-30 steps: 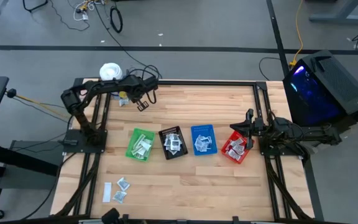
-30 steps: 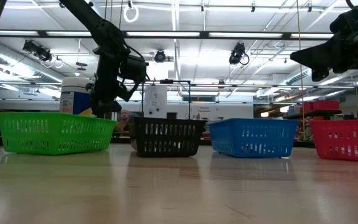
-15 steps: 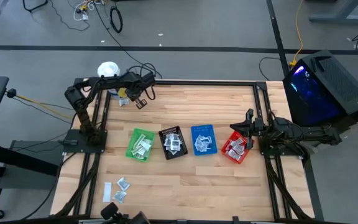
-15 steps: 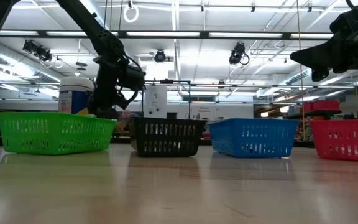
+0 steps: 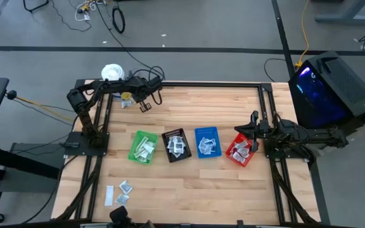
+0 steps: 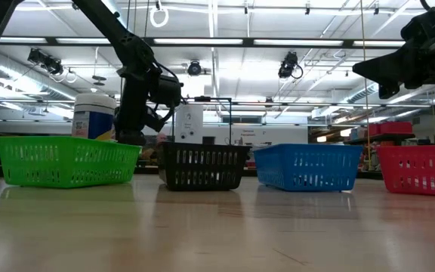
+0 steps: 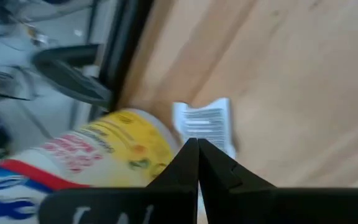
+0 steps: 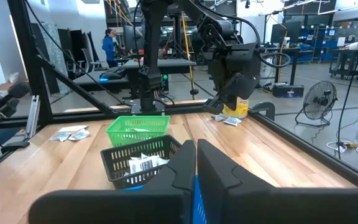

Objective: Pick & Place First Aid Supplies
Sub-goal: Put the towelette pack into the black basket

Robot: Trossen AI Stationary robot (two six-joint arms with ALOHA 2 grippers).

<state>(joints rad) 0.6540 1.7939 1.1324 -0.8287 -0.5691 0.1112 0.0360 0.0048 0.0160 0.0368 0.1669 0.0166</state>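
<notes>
At the table's far-left edge, left gripper (image 5: 146, 106) (pressed together, empty) hovers near a sachet (image 7: 205, 124) and tub (image 5: 112, 73).

Green bin (image 5: 143, 146), black bin (image 5: 175, 145), blue bin (image 5: 207, 142), red bin (image 5: 241, 151); white sachets (image 5: 120, 192) on a pale wooden surface (image 5: 195, 107).

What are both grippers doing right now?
Left gripper: shut, holding nothing, above the far left table corner near the white cylindrical tub with yellow-blue label.
Right gripper: shut, empty, beside the red plastic bin.

No legible text or labels.
</notes>
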